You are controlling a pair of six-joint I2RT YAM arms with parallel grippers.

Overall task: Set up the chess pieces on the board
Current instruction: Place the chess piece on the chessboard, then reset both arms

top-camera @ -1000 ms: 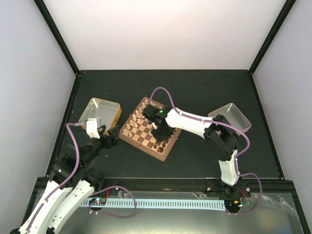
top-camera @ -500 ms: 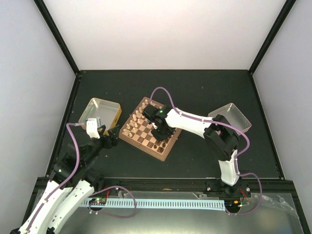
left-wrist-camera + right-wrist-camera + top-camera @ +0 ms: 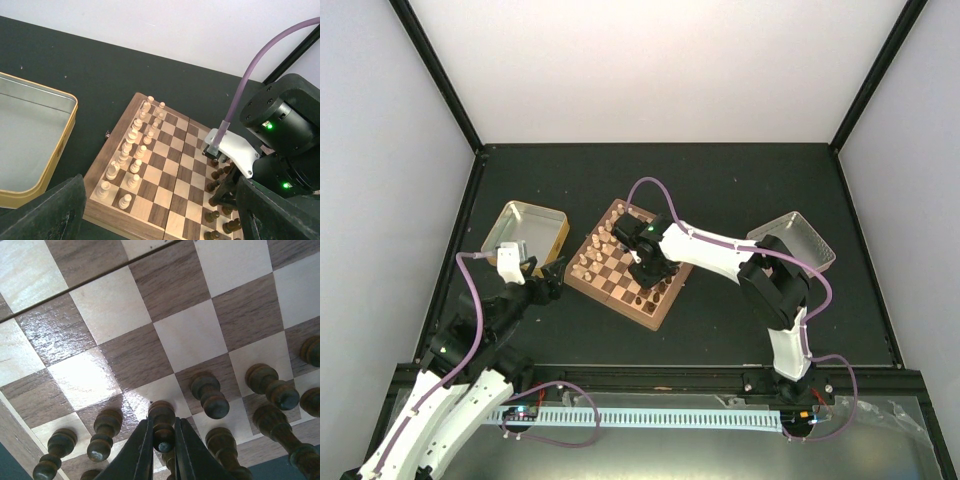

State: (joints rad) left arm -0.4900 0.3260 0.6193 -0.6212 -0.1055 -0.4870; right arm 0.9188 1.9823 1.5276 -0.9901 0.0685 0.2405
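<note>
The board [image 3: 608,305] lies at the table's middle, pale pieces [image 3: 600,245] along its far-left side and dark pieces [image 3: 655,292] along its near-right side. My right gripper [image 3: 645,275] is down among the dark pieces. In the right wrist view it [image 3: 163,440] is shut on a dark pawn [image 3: 162,422], whose base looks to rest on a light square among other dark pawns [image 3: 210,395]. My left gripper [image 3: 552,280] hovers left of the board, open and empty [image 3: 157,220]. The left wrist view shows the board [image 3: 97,180] with the pale rows [image 3: 132,150].
A shallow metal tray [image 3: 525,225] sits left of the board, also seen in the left wrist view [image 3: 30,145]. A second tray [image 3: 800,240] sits at the right. The right arm [image 3: 280,135] reaches over the board's dark side.
</note>
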